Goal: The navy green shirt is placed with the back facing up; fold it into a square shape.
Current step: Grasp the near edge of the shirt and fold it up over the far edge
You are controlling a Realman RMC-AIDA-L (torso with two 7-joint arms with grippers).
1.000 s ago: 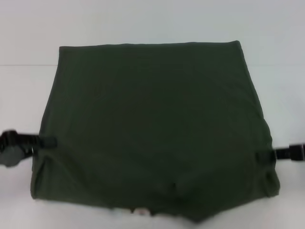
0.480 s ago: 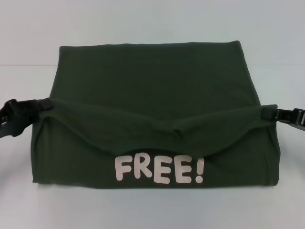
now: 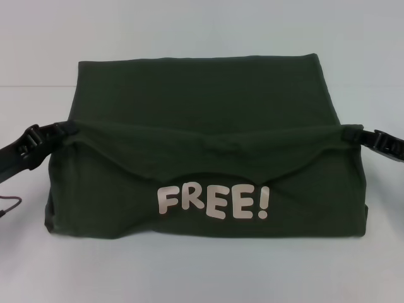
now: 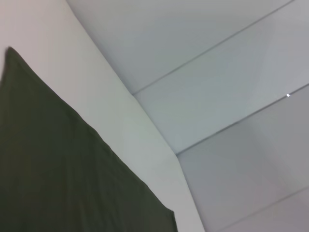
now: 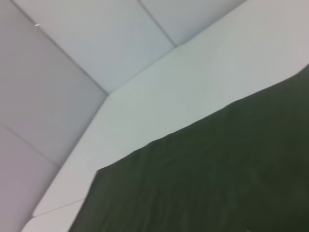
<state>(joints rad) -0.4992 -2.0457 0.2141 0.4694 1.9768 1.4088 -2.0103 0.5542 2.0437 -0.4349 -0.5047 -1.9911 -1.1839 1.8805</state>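
The navy green shirt (image 3: 202, 95) lies spread on the white table. Its near edge is lifted and drawn back over the body, sagging in the middle between the two raised corners. Under that fold, cream "FREE!" lettering (image 3: 214, 202) shows on the turned-up face. My left gripper (image 3: 66, 130) is shut on the fold's left corner, and my right gripper (image 3: 347, 134) on its right corner. Each wrist view shows plain green cloth (image 4: 58, 169) (image 5: 217, 169) and the pale panelled wall, with none of that arm's fingers.
The white table (image 3: 202, 271) extends on all sides of the shirt. A pale panelled wall (image 4: 217, 72) rises behind its far edge. A thin cable (image 3: 7, 205) hangs by my left arm at the view's left edge.
Both grippers have raised the shirt's near edge and carried it toward the far side. The "FREE!" lettering, hidden two seconds ago, now shows, and the fold sits farther back than a second ago.
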